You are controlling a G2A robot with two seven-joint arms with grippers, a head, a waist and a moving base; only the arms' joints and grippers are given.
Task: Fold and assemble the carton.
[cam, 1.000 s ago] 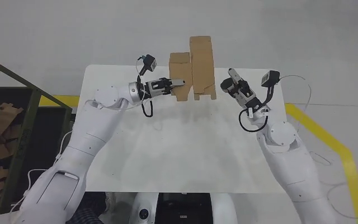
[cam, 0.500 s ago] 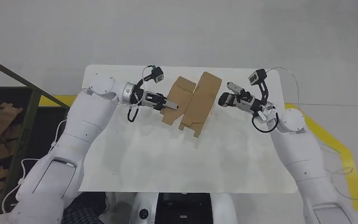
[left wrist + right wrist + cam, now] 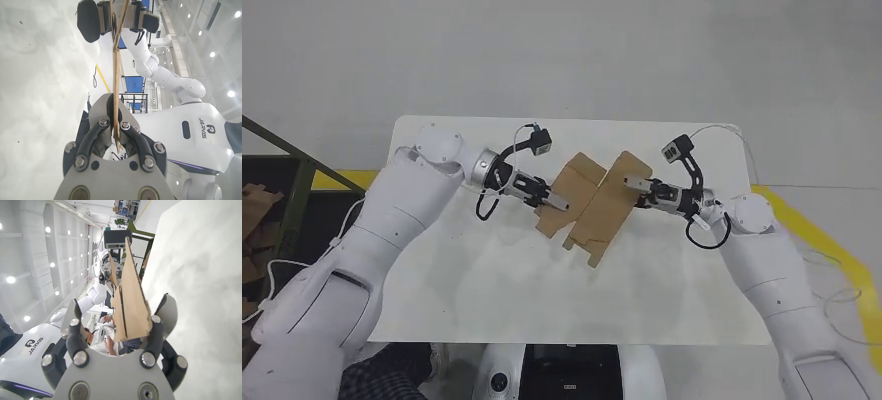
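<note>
A flat brown carton (image 3: 592, 200) is held tilted above the middle of the white table (image 3: 492, 290). My left gripper (image 3: 554, 202) is shut on its left panel; in the left wrist view the cardboard edge (image 3: 115, 79) runs straight out from between the closed fingers of the left gripper (image 3: 114, 111). My right gripper (image 3: 634, 184) is at the carton's right edge and stands open. In the right wrist view the carton (image 3: 130, 298) lies between the spread fingers of the right gripper (image 3: 122, 303), leaning against one finger (image 3: 167, 308).
A dark green rack (image 3: 267, 210) holding cardboard pieces stands off the table's left side. A yellow floor line (image 3: 817, 235) runs past the right side. Bare table surface lies in front of the carton.
The carton has come down from the table's back edge toward the middle and tilted, carried by the left gripper. The right gripper has moved in from the right and now straddles the carton's edge.
</note>
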